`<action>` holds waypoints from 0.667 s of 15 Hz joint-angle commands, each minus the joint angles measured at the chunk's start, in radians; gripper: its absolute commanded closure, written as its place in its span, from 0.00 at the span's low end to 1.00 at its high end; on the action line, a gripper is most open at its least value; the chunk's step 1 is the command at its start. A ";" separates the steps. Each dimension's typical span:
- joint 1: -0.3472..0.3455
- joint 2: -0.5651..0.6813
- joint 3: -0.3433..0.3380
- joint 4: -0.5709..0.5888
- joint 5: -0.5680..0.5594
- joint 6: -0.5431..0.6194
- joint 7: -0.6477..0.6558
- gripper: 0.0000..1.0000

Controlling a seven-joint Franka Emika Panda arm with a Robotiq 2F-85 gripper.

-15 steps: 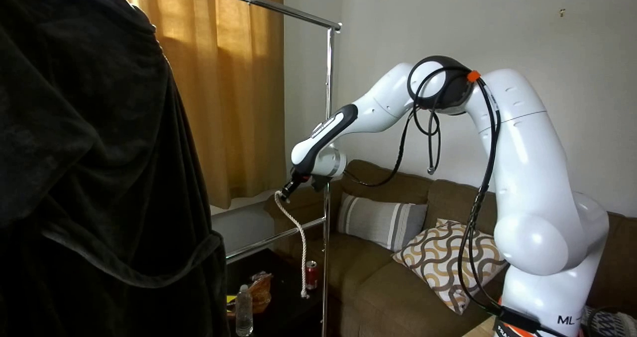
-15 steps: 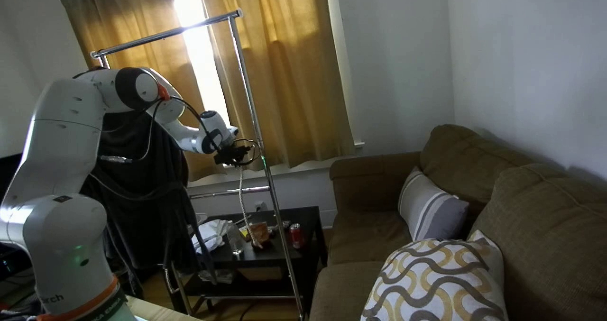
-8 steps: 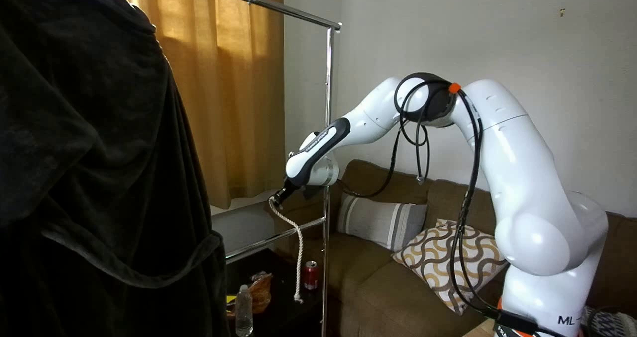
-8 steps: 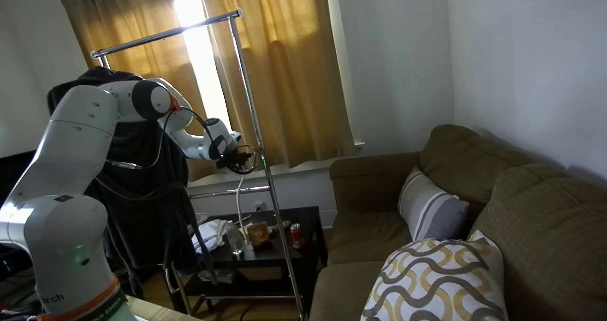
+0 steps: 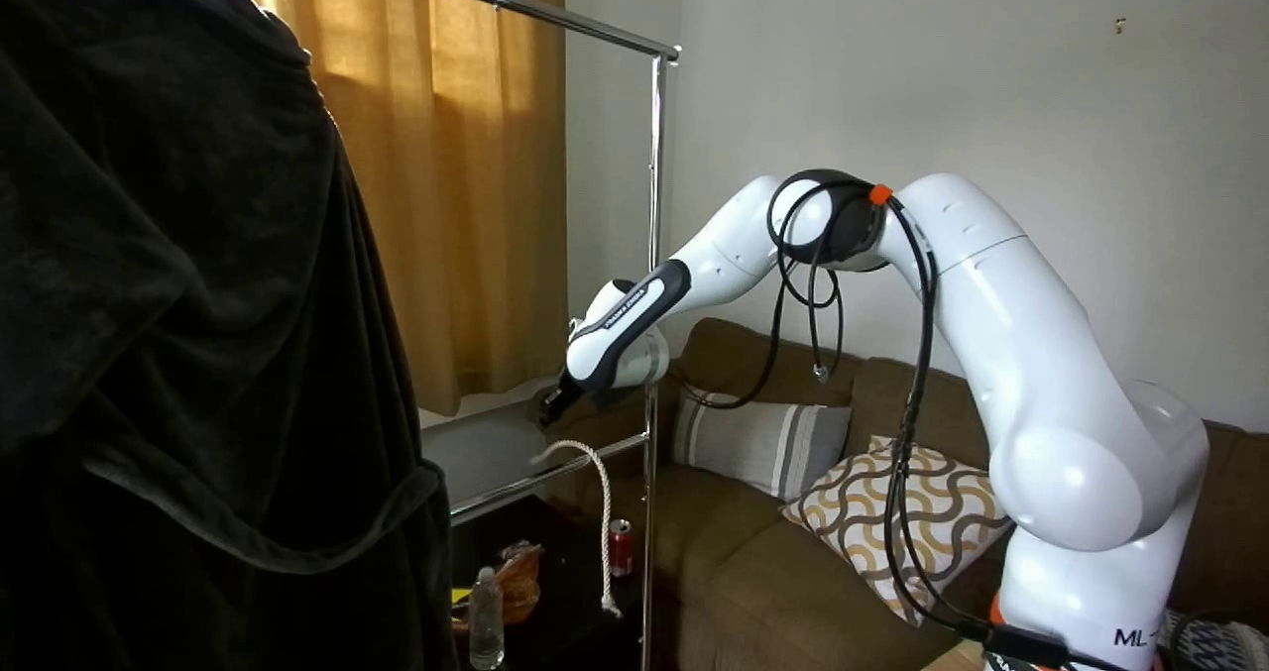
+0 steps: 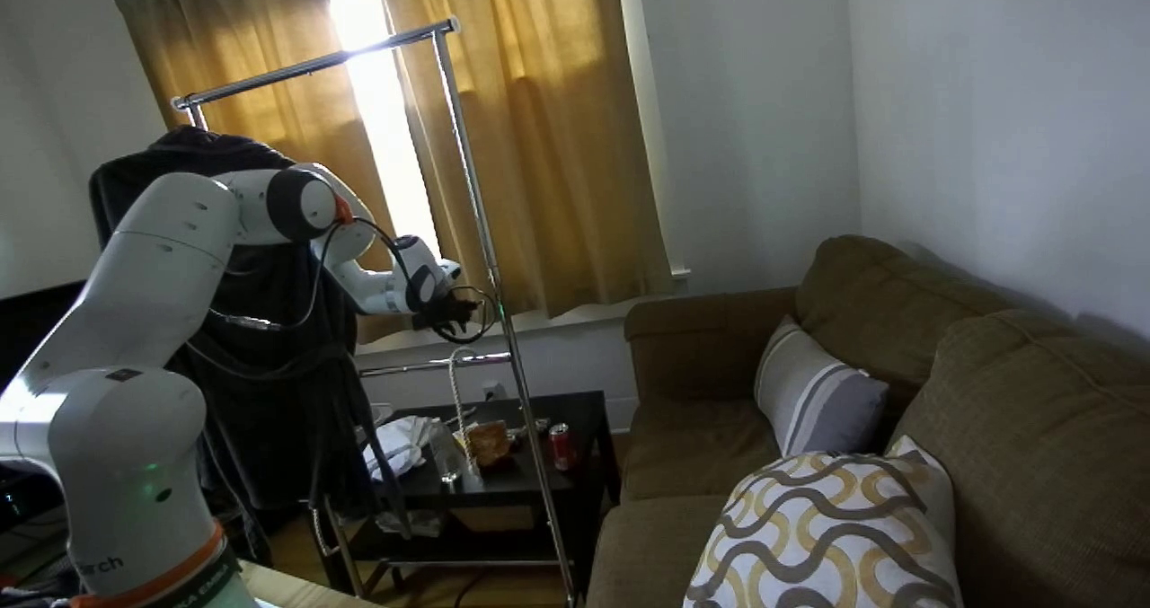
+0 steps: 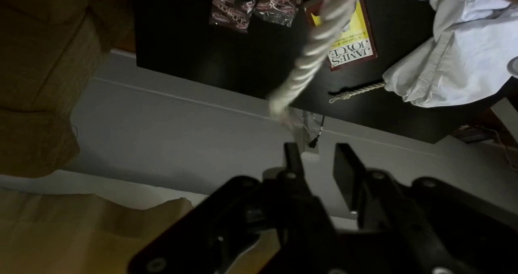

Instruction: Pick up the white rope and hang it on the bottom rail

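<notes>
Plainly, the arm (image 5: pixel 972 230) reaches above the bottom rail (image 5: pixel 516 490).
Loose white rope (image 5: pixel 607 512) arches across it, contact unclear; the gripper (image 7: pixel 317 160) has jaws modestly parted. Best let the rope settle, then retreat without touching.

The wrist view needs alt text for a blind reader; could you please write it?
A white rope, partly blurred, shows clear of the open tool. Beyond, a black table holds a book, wrapped packets and white cloth.
</notes>
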 commanded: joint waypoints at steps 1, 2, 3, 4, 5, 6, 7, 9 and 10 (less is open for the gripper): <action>0.025 0.025 -0.029 0.035 -0.044 -0.005 0.064 0.39; 0.019 0.024 -0.021 0.034 -0.045 -0.001 0.063 0.32; 0.020 0.024 -0.022 0.034 -0.048 0.001 0.066 0.23; 0.018 0.023 -0.018 0.035 -0.047 0.001 0.067 0.16; 0.017 0.021 -0.017 0.036 -0.048 0.000 0.070 0.08; 0.015 0.020 -0.015 0.035 -0.048 0.001 0.070 0.02; 0.013 0.018 -0.013 0.036 -0.047 0.001 0.071 0.00; 0.014 0.012 -0.012 0.033 -0.044 -0.002 0.079 0.00; 0.017 -0.004 -0.012 0.022 -0.037 -0.021 0.093 0.00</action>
